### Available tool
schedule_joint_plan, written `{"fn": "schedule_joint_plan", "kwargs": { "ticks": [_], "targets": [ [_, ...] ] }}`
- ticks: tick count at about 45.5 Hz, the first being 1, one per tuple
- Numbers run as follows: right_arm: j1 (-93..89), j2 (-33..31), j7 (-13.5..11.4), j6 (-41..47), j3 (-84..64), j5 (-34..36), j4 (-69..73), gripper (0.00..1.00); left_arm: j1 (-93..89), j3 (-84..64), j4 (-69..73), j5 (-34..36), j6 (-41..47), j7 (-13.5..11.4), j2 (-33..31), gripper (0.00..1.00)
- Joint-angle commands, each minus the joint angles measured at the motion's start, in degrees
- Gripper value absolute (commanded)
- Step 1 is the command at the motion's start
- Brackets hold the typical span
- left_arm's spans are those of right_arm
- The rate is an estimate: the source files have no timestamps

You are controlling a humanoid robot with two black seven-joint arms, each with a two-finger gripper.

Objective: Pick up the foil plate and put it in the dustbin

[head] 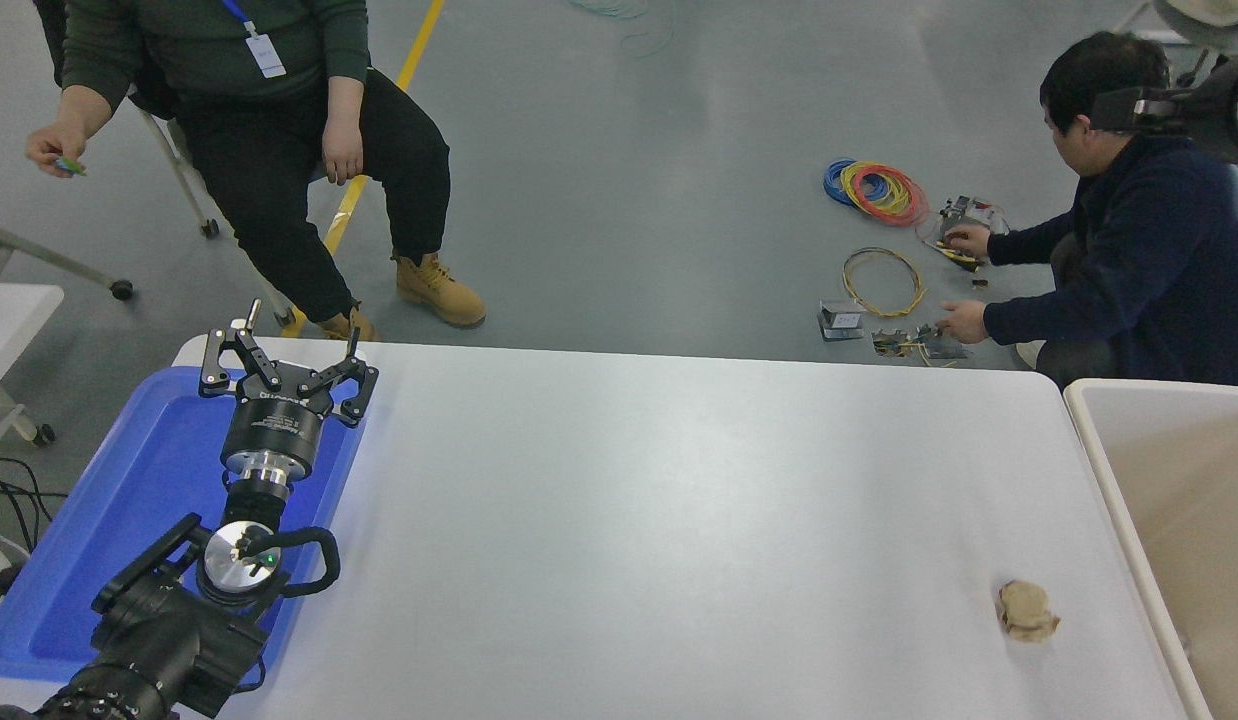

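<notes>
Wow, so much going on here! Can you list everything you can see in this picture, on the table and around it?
Table: one, white, centre.
Blue tray: one, table's left end, under the left arm.
Paper ball: one, tan, crumpled, table's lower right.
Dustbin: one, off-white rim, beige inside, right edge.
Foil plate: none visible.
Wire coils: several, blue, yellow, red, on the floor.
People: two, beyond the table's far side, one seated, one crouching.
Left gripper: black, open, over the tray's far edge.
Right arm: only a dark part, upper right edge.
</notes>
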Motion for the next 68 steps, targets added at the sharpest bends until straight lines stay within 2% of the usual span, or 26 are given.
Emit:
{"fn": "schedule_joint_plan", "kwargs": {
  "ticks": [1, 10, 23, 49, 56, 63, 68],
  "targets": [
    [8.5, 1.9, -0.3, 10.2, -0.1, -0.3, 6.4, 1.0, 0.0, 0.0, 0.0, 0.0, 0.0, 0.1, -0.1, 1.0],
    [15.5, 2.0, -0.3, 15.5, -0.3, -0.3, 18.8, 1.0, 0.0, 0.0, 0.0, 0.0, 0.0, 0.1, 0.0, 1.0],
    [21.0, 1.7, -0.3, 18.0, 0.4, 0.7, 37.3, 1.0, 0.0, 0.0, 0.0, 0.0, 0.0, 0.0, 0.0, 1.0],
    [20.1, 4.3, -1.0, 19.9, 0.5, 2.0, 41.0, 1.0, 0.0, -0.1, 0.0, 0.0, 0.0, 0.0, 0.0, 1.0],
    [18.5, 5.8, -3.7, 19.0, -0.2, 7.9, 40.2, 1.0, 0.0, -0.1, 0.0, 0.0, 0.0, 0.0, 0.0, 1.0],
    [16.9, 8.0, -8.2, 15.2, -0.7, 14.7, 39.5, 1.0, 0.0, 0.0, 0.0, 0.0, 0.0, 0.0, 0.0, 1.0],
    [15.0, 9.7, -10.9, 12.9, -1.5, 15.8, 38.5, 1.0, 0.0, -0.1, 0.0, 0.0, 0.0, 0.0, 0.0, 1.0]
  ]
}}
